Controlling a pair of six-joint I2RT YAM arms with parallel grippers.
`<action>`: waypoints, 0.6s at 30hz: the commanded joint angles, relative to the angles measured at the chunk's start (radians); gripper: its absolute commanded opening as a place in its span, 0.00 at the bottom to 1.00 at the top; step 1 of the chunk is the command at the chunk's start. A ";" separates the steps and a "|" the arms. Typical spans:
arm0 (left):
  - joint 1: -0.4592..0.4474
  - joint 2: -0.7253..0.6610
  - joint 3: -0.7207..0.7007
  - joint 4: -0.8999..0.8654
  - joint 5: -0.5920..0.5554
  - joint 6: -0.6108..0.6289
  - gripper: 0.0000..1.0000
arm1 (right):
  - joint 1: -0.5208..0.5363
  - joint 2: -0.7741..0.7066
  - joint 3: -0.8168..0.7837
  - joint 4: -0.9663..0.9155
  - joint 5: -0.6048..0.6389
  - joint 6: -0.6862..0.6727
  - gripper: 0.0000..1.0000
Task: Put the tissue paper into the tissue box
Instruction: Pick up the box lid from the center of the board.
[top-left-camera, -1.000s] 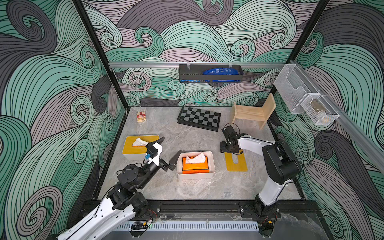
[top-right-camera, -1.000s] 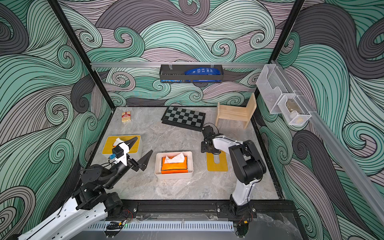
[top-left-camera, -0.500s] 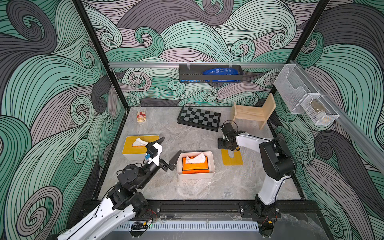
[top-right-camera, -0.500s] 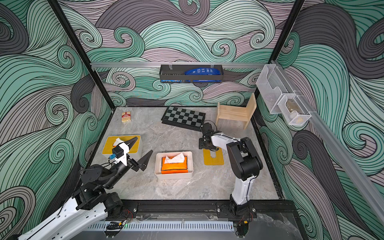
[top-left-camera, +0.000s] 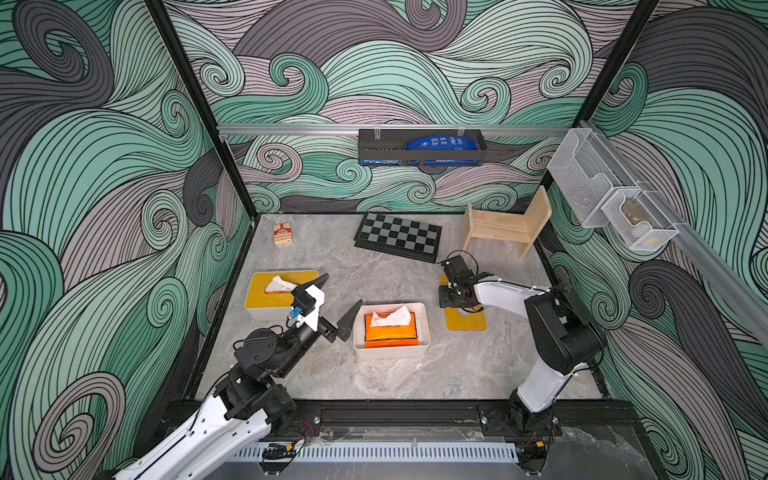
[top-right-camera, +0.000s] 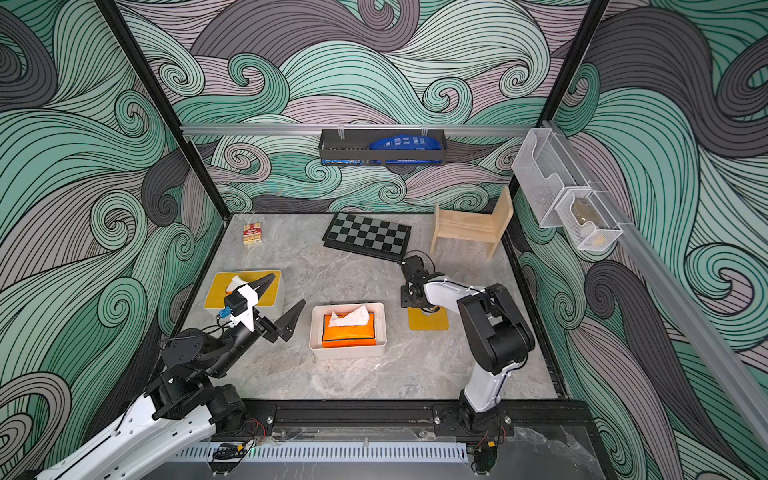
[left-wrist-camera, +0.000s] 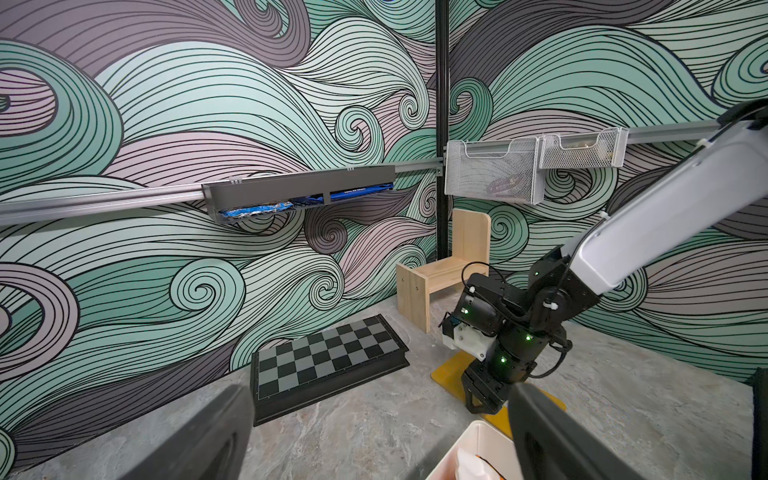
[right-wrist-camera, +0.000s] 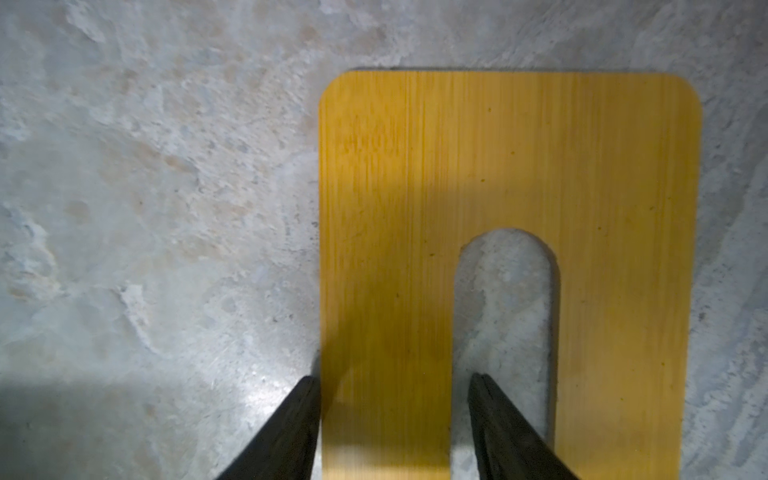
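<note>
An orange pack of tissue paper (top-left-camera: 390, 330) (top-right-camera: 349, 332), with a white sheet sticking up, lies inside the open white tissue box (top-left-camera: 424, 328) (top-right-camera: 347, 352) at the table's middle. The box's yellow slotted lid (top-left-camera: 467, 322) (right-wrist-camera: 498, 158) lies flat on the table to its right. My right gripper (right-wrist-camera: 394, 378) points down over the lid's far end. Its jaws straddle the strip between the lid's outer edge and the slot: one finger touches the edge, the other stands in the slot a little off the strip. My left gripper (top-left-camera: 344, 288) (left-wrist-camera: 380, 390) hovers wide open and empty, left of the box.
A second white box with a yellow lid (top-left-camera: 266, 297) and a tissue poking out stands at the left, behind my left gripper. A chessboard (top-left-camera: 397, 237), a wooden chair (top-left-camera: 505, 226) and a small card pack (top-left-camera: 282, 233) are at the back. Racks hang on the walls.
The right gripper has dragged the yellow lid a little away from the front edge and to the left, and its jaws have narrowed round the lid's strip. The left arm has not moved.
</note>
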 joint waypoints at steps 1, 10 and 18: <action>0.006 -0.002 -0.007 0.029 0.010 -0.010 0.99 | 0.029 0.077 -0.040 -0.129 -0.025 0.011 0.58; 0.006 0.002 -0.007 0.029 0.009 -0.010 0.99 | 0.037 0.123 -0.027 -0.137 -0.056 -0.010 0.56; 0.007 0.004 -0.007 0.029 0.009 -0.009 0.99 | 0.036 0.139 -0.033 -0.139 -0.045 -0.016 0.42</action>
